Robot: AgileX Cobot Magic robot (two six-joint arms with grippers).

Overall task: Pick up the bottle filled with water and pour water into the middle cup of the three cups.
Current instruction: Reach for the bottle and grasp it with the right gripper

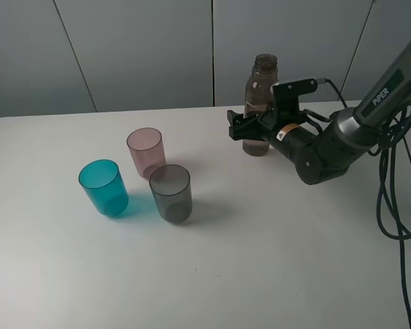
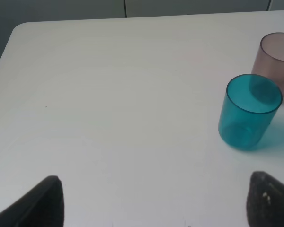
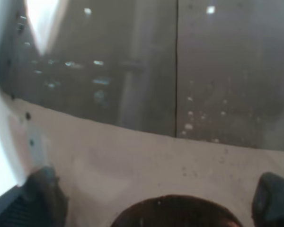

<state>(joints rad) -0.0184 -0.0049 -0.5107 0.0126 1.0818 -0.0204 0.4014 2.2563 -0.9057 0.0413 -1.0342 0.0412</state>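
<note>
Grey cup beside middle cup

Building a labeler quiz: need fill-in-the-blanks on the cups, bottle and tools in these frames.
1. In the high view, the leftmost cup is ___.
2. The bottle stands ___ on the table, with no cap.
3. The tool at the bottle's lower half belongs to the ___ arm.

Missing words: teal; upright; right.

The dark grey right arm has rounded joints, a paler link lettered "PIPER" in white, an orange label near its black claw, and black cables trailing off. The left claw shows matte black fingertips.
</note>
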